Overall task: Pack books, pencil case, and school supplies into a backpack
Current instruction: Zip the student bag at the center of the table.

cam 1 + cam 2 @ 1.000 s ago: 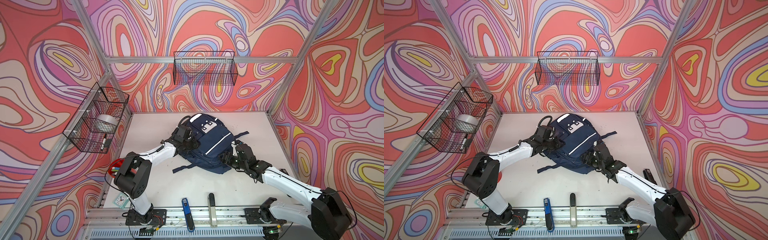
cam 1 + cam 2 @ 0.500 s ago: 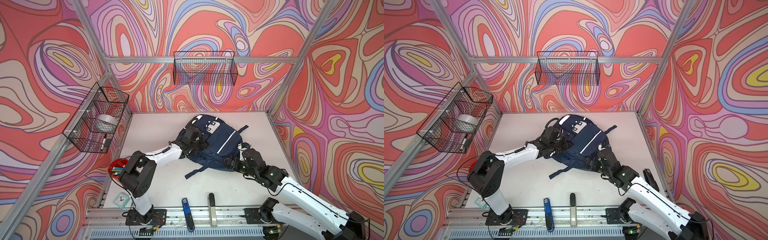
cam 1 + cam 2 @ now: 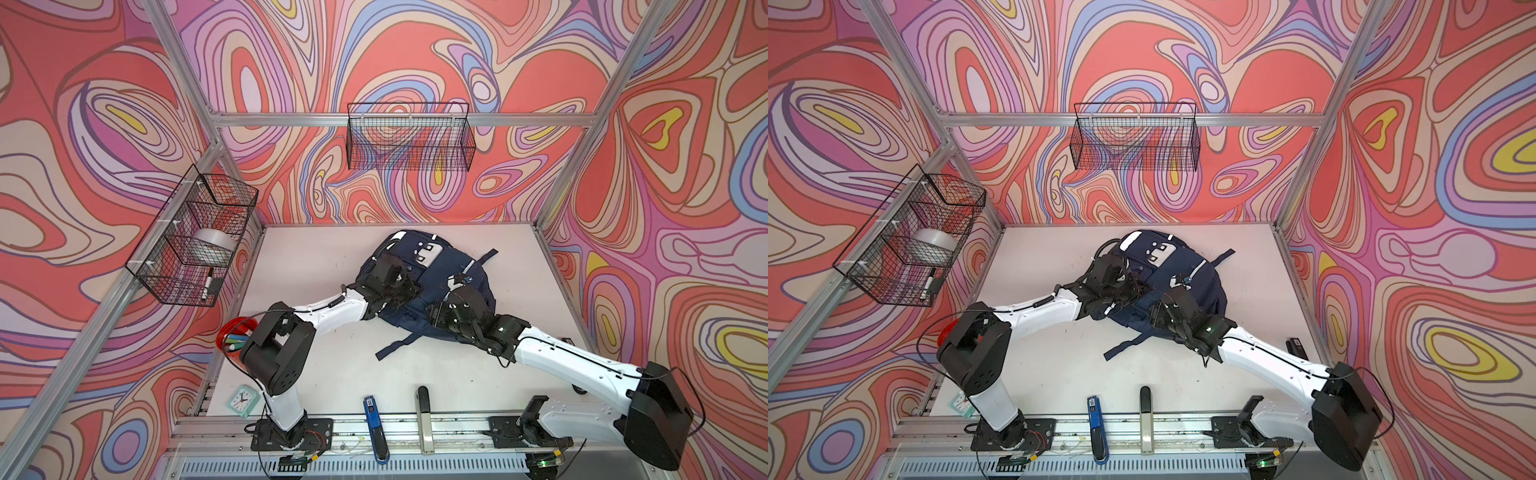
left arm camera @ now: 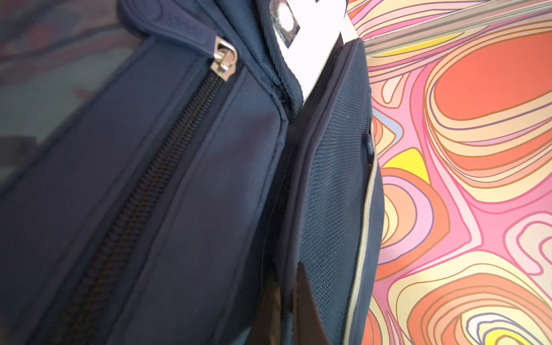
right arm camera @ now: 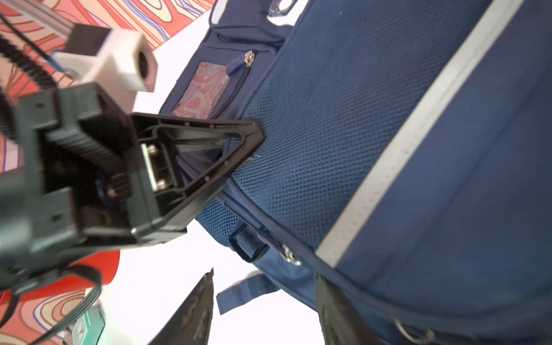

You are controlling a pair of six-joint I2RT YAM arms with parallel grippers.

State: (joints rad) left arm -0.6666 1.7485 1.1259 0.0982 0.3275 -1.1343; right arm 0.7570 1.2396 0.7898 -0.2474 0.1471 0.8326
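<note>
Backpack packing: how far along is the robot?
Looks done: no books or pencil case lie on the table, so probably inside; the zip in the left wrist view is closed. In hand: left gripper pinches the backpack, right gripper open beside it. Left: likely just letting go.

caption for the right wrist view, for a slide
Left gripper shut on the mesh side of the backpack, seen past the open right gripper.

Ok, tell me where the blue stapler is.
In both top views the stapler lies across the front rail, between the left arm's base and a black-and-grey tool, closer to the tool.
</note>
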